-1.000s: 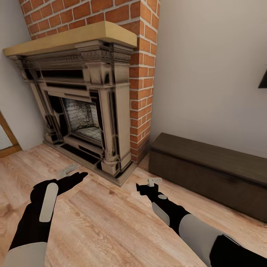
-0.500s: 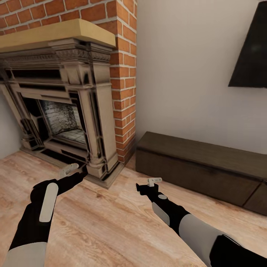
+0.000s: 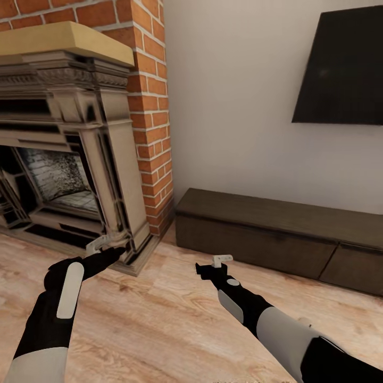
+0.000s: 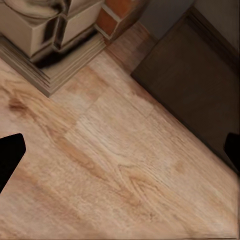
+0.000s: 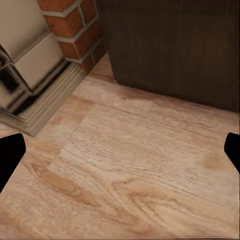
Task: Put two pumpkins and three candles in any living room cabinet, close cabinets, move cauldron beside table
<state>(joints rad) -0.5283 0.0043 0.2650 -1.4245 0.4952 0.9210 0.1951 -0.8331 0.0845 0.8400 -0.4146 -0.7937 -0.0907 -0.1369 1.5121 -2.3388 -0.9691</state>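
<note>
Rightward the whole view has swung, so the fireplace [image 3: 69, 154] slides off and the cabinet [image 3: 276, 239] with a television [image 3: 343, 69] above it comes in; both arms keep their pose. Left hand [image 3: 106, 246] and right hand [image 3: 221, 261] hang open and empty over the floor [image 3: 159, 319]. No pumpkins or candles show. Finishing the turn squarely toward the cabinet looks wise. Bare floor lies before the cabinet; the hearth base beside it is the edge to avoid.
</note>
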